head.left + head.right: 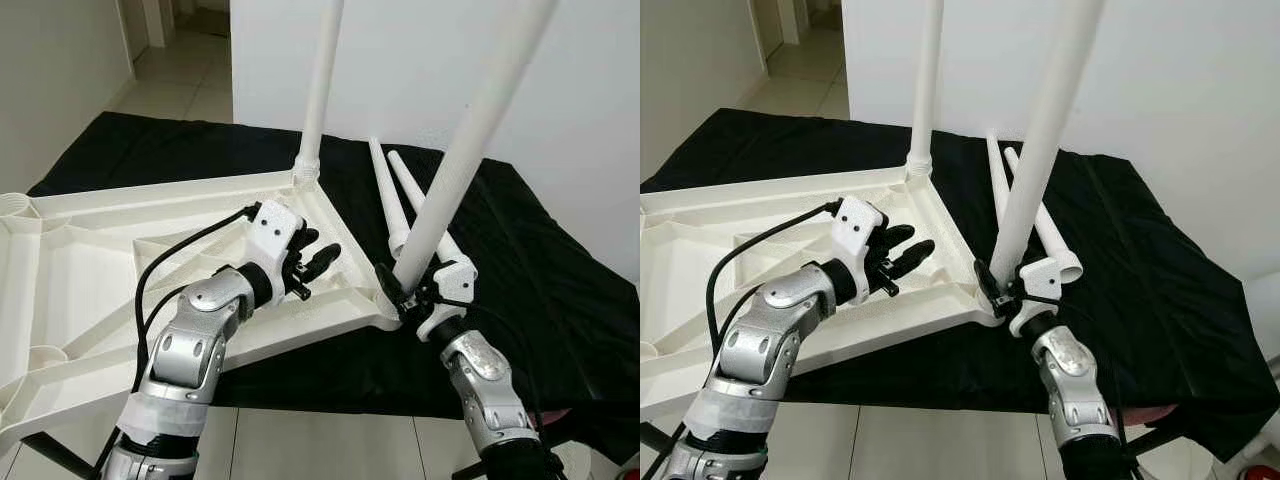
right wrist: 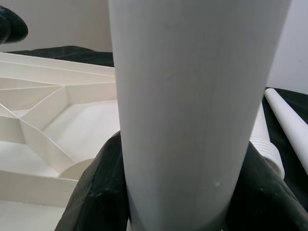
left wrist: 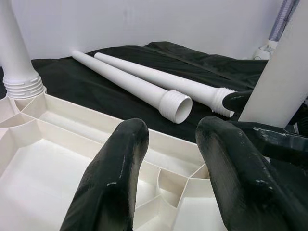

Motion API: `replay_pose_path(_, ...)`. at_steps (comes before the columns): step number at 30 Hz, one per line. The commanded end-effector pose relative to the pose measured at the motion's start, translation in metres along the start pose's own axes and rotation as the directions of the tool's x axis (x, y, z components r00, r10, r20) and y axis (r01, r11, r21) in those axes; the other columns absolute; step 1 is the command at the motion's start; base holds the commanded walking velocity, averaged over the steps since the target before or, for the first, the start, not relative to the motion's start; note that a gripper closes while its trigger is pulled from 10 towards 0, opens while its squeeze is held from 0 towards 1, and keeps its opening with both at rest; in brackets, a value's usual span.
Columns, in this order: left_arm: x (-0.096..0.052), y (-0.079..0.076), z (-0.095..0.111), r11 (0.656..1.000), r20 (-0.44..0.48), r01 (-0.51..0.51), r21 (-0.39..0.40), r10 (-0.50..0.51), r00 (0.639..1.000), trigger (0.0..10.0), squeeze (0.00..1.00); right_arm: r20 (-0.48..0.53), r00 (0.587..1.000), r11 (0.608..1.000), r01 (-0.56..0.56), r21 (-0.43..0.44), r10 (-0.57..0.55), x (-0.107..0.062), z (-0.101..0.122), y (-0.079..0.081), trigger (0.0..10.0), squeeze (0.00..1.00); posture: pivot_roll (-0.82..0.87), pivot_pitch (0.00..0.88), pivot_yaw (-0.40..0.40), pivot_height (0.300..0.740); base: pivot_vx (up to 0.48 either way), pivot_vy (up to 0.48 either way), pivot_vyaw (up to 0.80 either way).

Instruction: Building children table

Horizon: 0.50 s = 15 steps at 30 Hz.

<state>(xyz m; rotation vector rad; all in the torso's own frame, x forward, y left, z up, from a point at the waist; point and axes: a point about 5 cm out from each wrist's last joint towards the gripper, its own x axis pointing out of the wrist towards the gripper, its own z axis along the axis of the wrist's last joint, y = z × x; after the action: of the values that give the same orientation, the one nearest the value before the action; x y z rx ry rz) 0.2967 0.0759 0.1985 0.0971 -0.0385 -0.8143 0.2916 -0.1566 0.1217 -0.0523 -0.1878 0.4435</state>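
A white plastic tabletop [image 1: 90,260] lies upside down on a black cloth, ribs facing up. One white leg [image 1: 320,90] stands screwed into its far corner socket. My right gripper [image 1: 405,292] is shut on a second white leg [image 1: 470,130], which stands tilted with its foot at the near right corner socket [image 1: 385,305]. My left gripper [image 1: 318,258] hovers open over the tabletop's ribs, just left of that corner, holding nothing. Two more loose legs [image 1: 400,195] lie on the cloth beyond the corner, threaded ends [image 3: 175,106] toward me.
The black cloth [image 1: 540,260] covers a low surface that drops off at the front edge to a tiled floor [image 1: 320,445]. A white wall [image 1: 580,90] stands behind. A doorway opens at the far left [image 1: 160,50].
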Motion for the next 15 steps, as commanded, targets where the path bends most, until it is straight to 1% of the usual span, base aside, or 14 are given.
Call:
replay_pose_path(1,0.003,-0.002,0.005,1.000,0.005,0.009,0.010,-0.009,1.000,10.0,0.00,-0.087,0.996,0.999,-0.001,0.037,0.004,-0.011,-0.018,0.001,10.0,0.00,0.01,0.000,-0.091,0.740,0.000,0.000,0.00)
replay_pose_path(3,0.003,-0.002,0.005,1.000,0.006,0.011,0.009,-0.011,1.000,10.0,0.00,-0.092,0.996,0.999,0.006,0.037,-0.003,-0.012,-0.020,0.000,10.0,0.00,0.01,0.000,-0.088,0.740,0.000,0.000,0.00)
replay_pose_path(8,0.003,-0.002,0.005,1.000,0.004,0.010,0.009,-0.010,1.000,10.0,0.00,-0.127,0.991,0.995,0.043,0.086,-0.032,-0.012,-0.025,-0.002,10.0,0.00,0.01,0.000,-0.086,0.740,0.000,0.000,0.00)
replay_pose_path(10,0.003,-0.002,0.005,1.000,0.004,0.010,0.009,-0.010,1.000,10.0,0.00,-0.127,0.991,0.995,0.043,0.086,-0.032,-0.012,-0.025,-0.002,10.0,0.00,0.01,0.000,-0.086,0.740,0.000,0.000,0.00)
replay_pose_path(15,0.002,-0.003,0.006,1.000,0.003,0.001,0.009,-0.001,1.000,10.0,0.00,-0.182,0.983,0.989,0.042,0.141,-0.016,-0.011,-0.031,-0.002,10.0,0.00,0.02,0.000,-0.088,0.740,0.000,0.000,0.00)
